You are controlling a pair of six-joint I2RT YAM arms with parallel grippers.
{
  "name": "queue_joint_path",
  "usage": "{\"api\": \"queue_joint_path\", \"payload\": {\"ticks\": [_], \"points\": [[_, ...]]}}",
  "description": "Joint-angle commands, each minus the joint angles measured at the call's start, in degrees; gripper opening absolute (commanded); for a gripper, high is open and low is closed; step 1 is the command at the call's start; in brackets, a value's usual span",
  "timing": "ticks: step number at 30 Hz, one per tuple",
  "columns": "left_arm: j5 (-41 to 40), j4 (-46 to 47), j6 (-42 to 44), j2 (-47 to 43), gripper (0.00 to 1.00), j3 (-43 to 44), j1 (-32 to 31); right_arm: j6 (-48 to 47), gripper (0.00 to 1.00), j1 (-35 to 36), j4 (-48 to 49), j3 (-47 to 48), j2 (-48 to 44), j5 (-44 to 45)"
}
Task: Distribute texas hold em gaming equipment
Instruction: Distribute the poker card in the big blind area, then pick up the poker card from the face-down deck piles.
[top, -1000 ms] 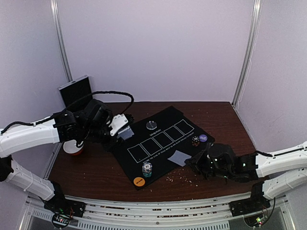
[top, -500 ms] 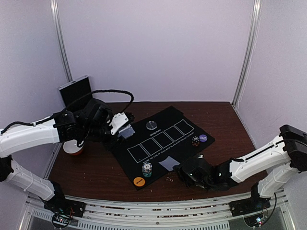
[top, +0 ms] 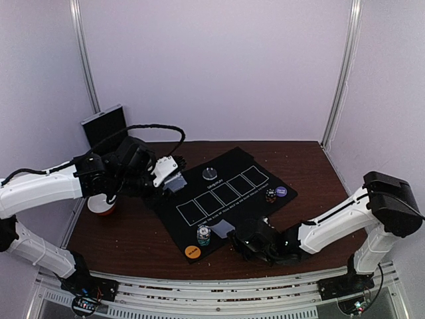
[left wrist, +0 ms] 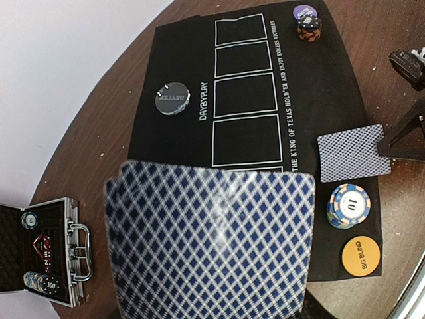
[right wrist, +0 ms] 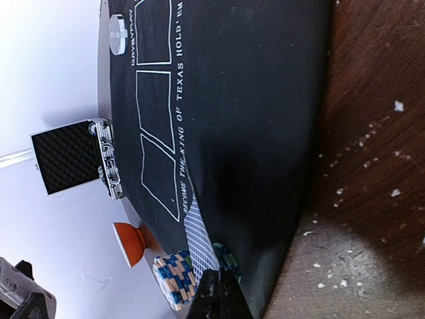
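Left wrist camera: the left gripper (top: 166,174) pinches the fanned blue-diamond-backed card deck (left wrist: 209,242) as dealing stock. The right gripper (right wrist: 215,282) nips one face-down card (left wrist: 352,158) between closed fingers, apparently to lay it beside the blue-and-white chip stack (left wrist: 349,206).

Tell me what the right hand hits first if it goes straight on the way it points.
Probably the chip stack, just beyond the face-down card that the right hand holds. Depth is hard to judge here.
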Motion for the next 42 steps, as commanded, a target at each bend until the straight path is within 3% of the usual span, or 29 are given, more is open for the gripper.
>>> {"api": "queue_joint_path", "payload": {"ticks": [1, 5, 11, 16, 19, 22, 24, 26, 30, 33, 37, 42], "points": [[0.05, 3.42, 0.06, -0.4, 0.55, 0.22, 0.35, 1.28, 0.0, 0.22, -0.67, 1.31, 1.94, -0.29], [0.24, 3.42, 0.35, -0.16, 0.55, 0.33, 0.34, 4.28, 0.02, 0.6, -1.4, 0.2, 1.62, -3.3], [-0.11, 3.18, 0.83, -0.25, 0.55, 0.25, 0.36, 3.01, 0.31, 0.6, -3.76, 0.21, -1.01, -3.36], [0.15, 3.18, 0.84, -0.11, 0.55, 0.53, 0.32, 1.92, 0.48, 0.53, -6.35, -1.59, -5.3, -3.85], [0.55, 3.13, 1.25, 0.4, 0.56, 1.13, 0.33, -3.3, 0.66, 0.16, -14.89, -0.66, -11.3, -0.89], [1.18, 2.96, 2.02, 0.61, 0.55, 1.71, 0.35, -12.56, 0.98, -1.64, -26.07, 1.44, -19.48, 4.51], [1.51, 3.0, 2.75, 0.53, 0.56, 2.05, 0.28, -25.84, 1.0, -4.56, -30.06, 2.85, -25.37, 5.8], [1.91, 2.98, 3.9, 0.74, 0.55, 2.28, 0.34, -42.07, 1.0, -10.17, -30.55, 4.35, -29.61, -0.59], [2.65, 2.09, 6.15, 1.51, 0.55, 3.58, 0.31, -67.29, 1.0, -27.63, -35.92, 12.76, -32.38, -22.97], [4.42, 1.57, 7.95, 1.83, 0.55, 4.53, 0.27, -79.53, 1.0, -34.42, -37.63, 21.01, -29.29, -36.16], [6.74, 0.78, 9.92, 2.6, 0.54, 6.53, 0.18, -84.23, 1.0, -36.79, -36.44, 30.81, -18.98, -58.46], [9.59, 0.27, 11.69, 2.88, 0.54, 7.66, 0.16, -77.16, 0.98, -35.87, -20.63, 33.41, -9.55, -69.3]]}}
